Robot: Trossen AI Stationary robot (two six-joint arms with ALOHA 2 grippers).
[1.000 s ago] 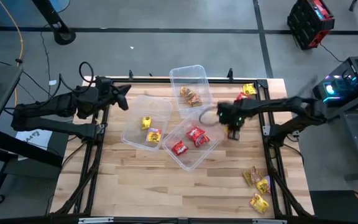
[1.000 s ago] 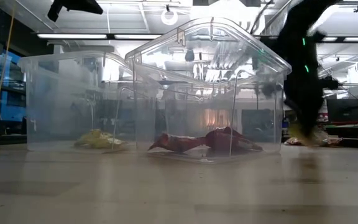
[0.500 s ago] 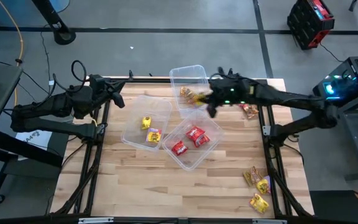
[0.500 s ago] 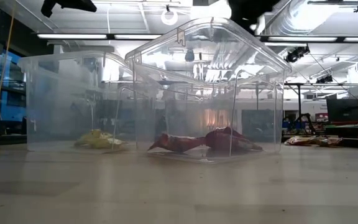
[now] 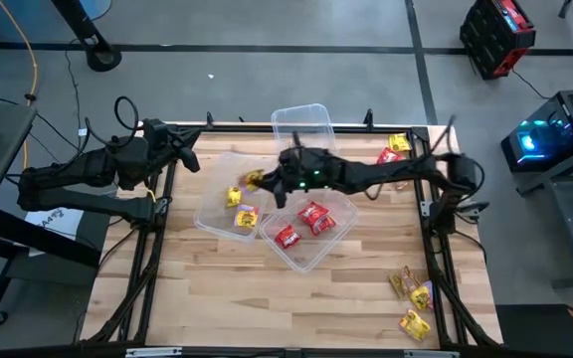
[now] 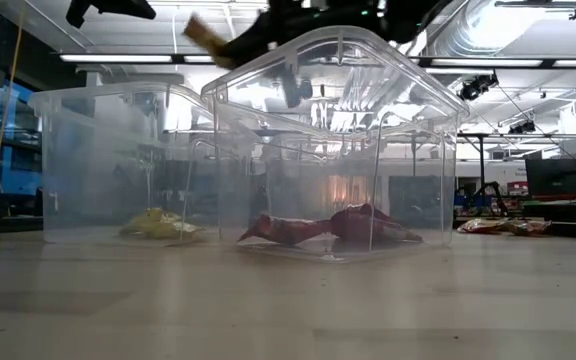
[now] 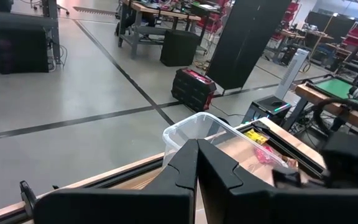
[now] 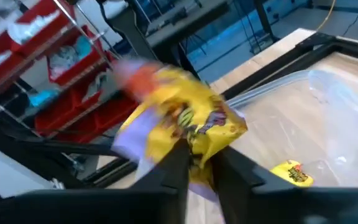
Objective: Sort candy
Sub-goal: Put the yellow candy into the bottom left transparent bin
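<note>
The left arm is folded at the counter's (image 5: 267,298) left edge, its left claw (image 5: 189,154) raised beside the far-left corner. The left wrist view shows its fingers (image 7: 194,163) pressed together, nothing between them.

Next comes the left tub (image 5: 217,204), holding two yellow sweets (image 5: 239,207). The right arm reaches from the counter's right side across the tubs, stretched almost flat. Its right claw (image 5: 264,182) hovers over the left tub's far rim, pinched narrow on a yellow packet (image 5: 253,180). The right wrist view confirms the grip: the yellow packet (image 8: 194,127) sits clamped between both fingers (image 8: 173,165), with another yellow sweet (image 8: 291,173) lying below.

The middle tub (image 5: 311,234) holds red sweets (image 5: 304,221); the far tub (image 5: 301,129) is largely covered by the arm. Loose candy (image 5: 394,149) lies at the far-right corner, with more sweets (image 5: 412,298) near the right edge.

The low view alone shows the held packet (image 6: 200,30) above tub height, plus red sweets (image 6: 328,226) through the clear wall.
</note>
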